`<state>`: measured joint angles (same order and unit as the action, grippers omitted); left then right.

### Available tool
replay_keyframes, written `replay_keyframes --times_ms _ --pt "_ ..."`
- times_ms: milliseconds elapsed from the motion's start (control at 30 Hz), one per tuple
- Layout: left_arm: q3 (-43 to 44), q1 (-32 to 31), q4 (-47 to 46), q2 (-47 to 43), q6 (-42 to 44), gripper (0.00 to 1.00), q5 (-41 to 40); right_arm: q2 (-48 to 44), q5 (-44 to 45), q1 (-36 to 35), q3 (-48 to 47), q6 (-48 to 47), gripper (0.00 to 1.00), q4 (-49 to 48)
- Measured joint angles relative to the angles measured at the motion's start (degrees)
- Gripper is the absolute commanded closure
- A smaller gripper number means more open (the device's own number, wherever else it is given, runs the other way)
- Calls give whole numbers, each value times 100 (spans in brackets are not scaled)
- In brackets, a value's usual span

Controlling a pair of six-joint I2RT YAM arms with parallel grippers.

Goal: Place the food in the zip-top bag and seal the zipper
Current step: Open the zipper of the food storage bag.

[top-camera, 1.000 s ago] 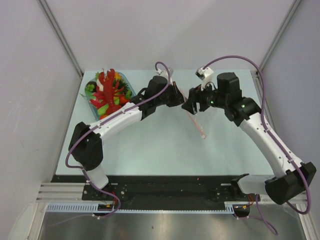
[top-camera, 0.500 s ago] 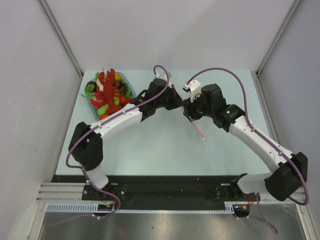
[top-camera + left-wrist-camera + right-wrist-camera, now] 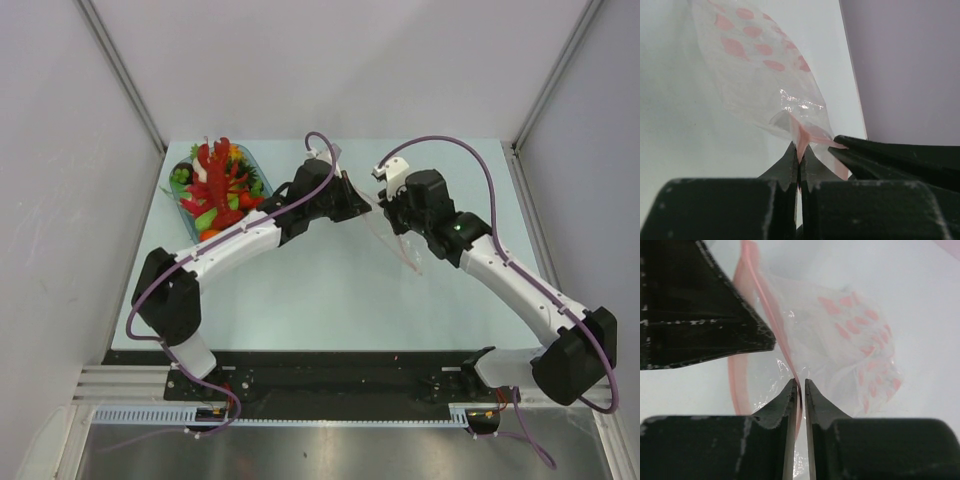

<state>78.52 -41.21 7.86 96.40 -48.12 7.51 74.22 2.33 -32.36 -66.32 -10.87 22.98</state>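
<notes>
At mid-worktop (image 3: pixel 320 300), the left hand (image 3: pixel 799 150) is clamped on the zipper (image 3: pixel 802 135) of the zip-top bag (image 3: pixel 755 60). The right hand (image 3: pixel 801 385) pinches the same pink edge close by, with the bag held between them. To open the mouth well, I judge they should part slowly, grips firm. Farther left, the food (image 3: pixel 218 185) lies heaped in its tray (image 3: pixel 255 160).

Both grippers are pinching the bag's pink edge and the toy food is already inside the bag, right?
No. The left gripper and right gripper do pinch the pink edge, but the bag is empty; the top external view shows the food piled in the tray.
</notes>
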Motion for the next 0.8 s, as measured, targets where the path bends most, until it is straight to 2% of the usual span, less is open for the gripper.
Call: replay_keyframes --times_ms 200,467,700,767,800 --pt "0 -7 0 -9 0 100 -31 -63 31 142 0 -31 75 -35" --pt "35 -13 -4 -7 -4 100 -28 -74 -417 201 122 -149 78 48" --pt "42 -20 -2 -9 -4 100 -2 -74 -671 415 160 -232 74 258" --pt "39 -20 -2 -9 -4 100 31 -74 -809 448 160 -234 81 354" --pt "39 -20 -9 -9 -2 100 50 -74 -876 457 160 -229 90 391"
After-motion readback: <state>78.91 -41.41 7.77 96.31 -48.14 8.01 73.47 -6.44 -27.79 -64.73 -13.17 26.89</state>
